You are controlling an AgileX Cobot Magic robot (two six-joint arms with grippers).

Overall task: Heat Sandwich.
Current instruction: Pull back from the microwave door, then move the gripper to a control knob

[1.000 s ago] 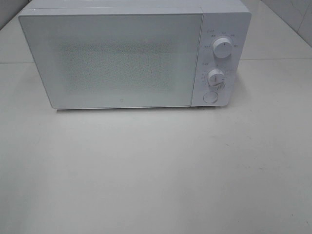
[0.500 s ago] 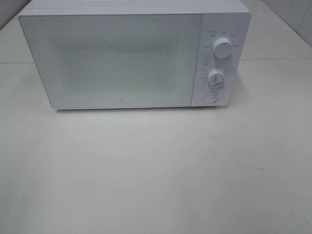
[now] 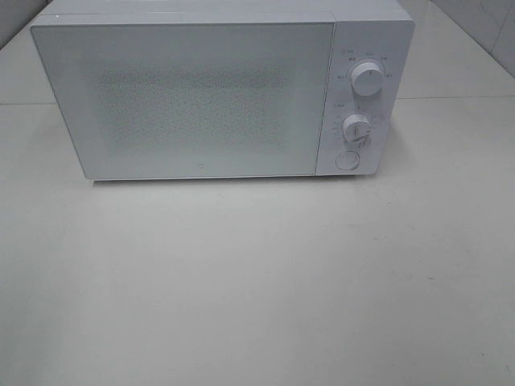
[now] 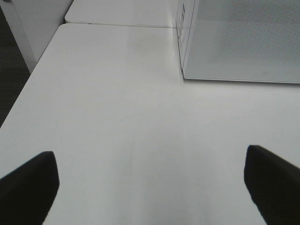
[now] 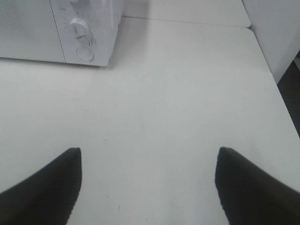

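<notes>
Microwave oven (image 3: 217, 92), white, at the back of a white table (image 3: 257, 281), door (image 3: 189, 100) shut flat, its dotted panel too cloudy to see through. Control strip on the right: upper knob (image 3: 367, 80), lower knob (image 3: 356, 129), round button (image 3: 347, 160) beneath both. Left gripper (image 4: 150, 157) over bare tabletop, off the oven's left front corner, black fingers (image 4: 28, 187) spread wide with nothing between them. Right gripper (image 5: 149, 151) over the tabletop in front of the control side, fingers (image 5: 42, 192) likewise well parted, gripping nothing. Sandwich not visible in any view; whereabouts, and position relative to either pair of fingers, impossible to tell.
</notes>
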